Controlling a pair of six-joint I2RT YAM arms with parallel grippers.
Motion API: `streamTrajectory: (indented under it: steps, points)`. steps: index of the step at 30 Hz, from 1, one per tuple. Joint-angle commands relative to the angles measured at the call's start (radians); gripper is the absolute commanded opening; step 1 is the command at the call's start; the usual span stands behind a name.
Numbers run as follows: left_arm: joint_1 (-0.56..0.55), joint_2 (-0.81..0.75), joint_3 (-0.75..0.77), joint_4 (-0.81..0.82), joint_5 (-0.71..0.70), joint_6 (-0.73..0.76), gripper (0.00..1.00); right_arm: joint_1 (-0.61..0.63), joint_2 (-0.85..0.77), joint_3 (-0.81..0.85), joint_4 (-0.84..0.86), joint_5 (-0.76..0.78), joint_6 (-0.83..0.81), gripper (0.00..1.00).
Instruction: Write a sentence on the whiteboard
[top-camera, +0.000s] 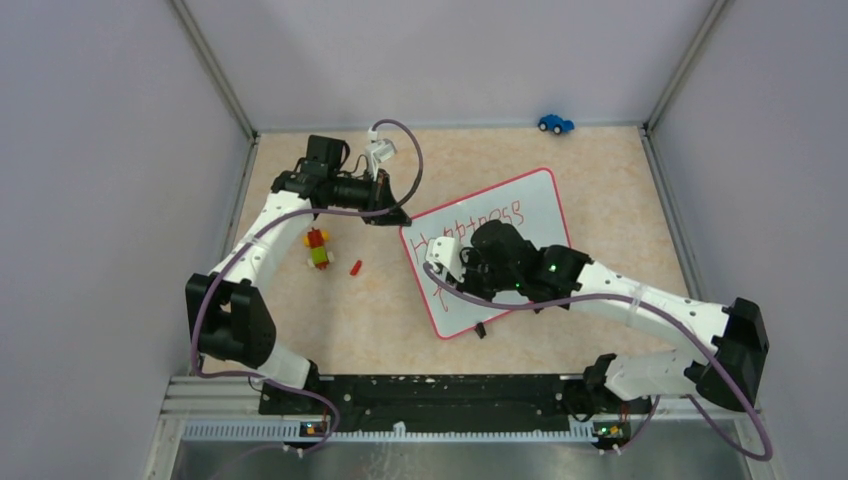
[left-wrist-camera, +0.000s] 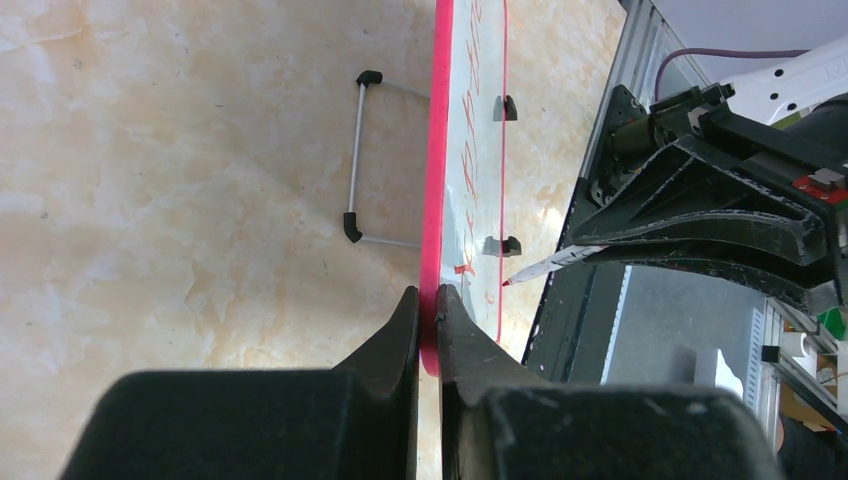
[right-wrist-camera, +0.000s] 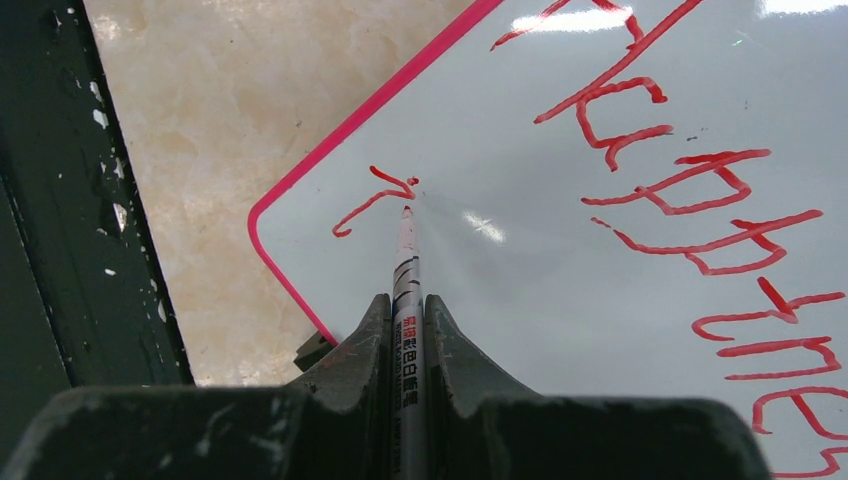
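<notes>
The whiteboard (top-camera: 540, 205) lies at an angle on the tan table, white with a pink frame. The sentence (top-camera: 482, 221) shows as one red line reading "Happiness", also in the right wrist view (right-wrist-camera: 690, 180). A short red stroke (right-wrist-camera: 375, 200) starts a second line near the board's corner. My right gripper (top-camera: 450, 256) is shut on a grey marker (right-wrist-camera: 405, 250) whose red tip hovers just off the board beside that stroke. My left gripper (top-camera: 393, 214) is shut on the board's pink edge (left-wrist-camera: 431, 250) at its left corner. The marker tip also shows in the left wrist view (left-wrist-camera: 530, 272).
A blue toy car (top-camera: 556, 123) sits at the far wall. A stack of coloured toy bricks (top-camera: 318, 247) and a small red piece (top-camera: 356, 267) lie left of the board. A wire bracket with black ends (left-wrist-camera: 354, 160) shows beside the board. Grey walls enclose the table.
</notes>
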Motion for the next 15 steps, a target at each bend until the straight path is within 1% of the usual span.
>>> streamTrajectory:
  steps: [1,9,15]
  points:
    - [-0.036,0.015,-0.036,-0.055,-0.035,0.030,0.00,-0.007,0.002,-0.020,0.035,0.014,0.002,0.00]
    - [-0.036,0.010,-0.045,-0.056,-0.039,0.037,0.00,-0.007,0.027,-0.067,0.056,0.031,0.003,0.00]
    - [-0.036,0.012,-0.046,-0.055,-0.038,0.037,0.00,-0.003,0.019,-0.111,0.039,-0.021,-0.006,0.00]
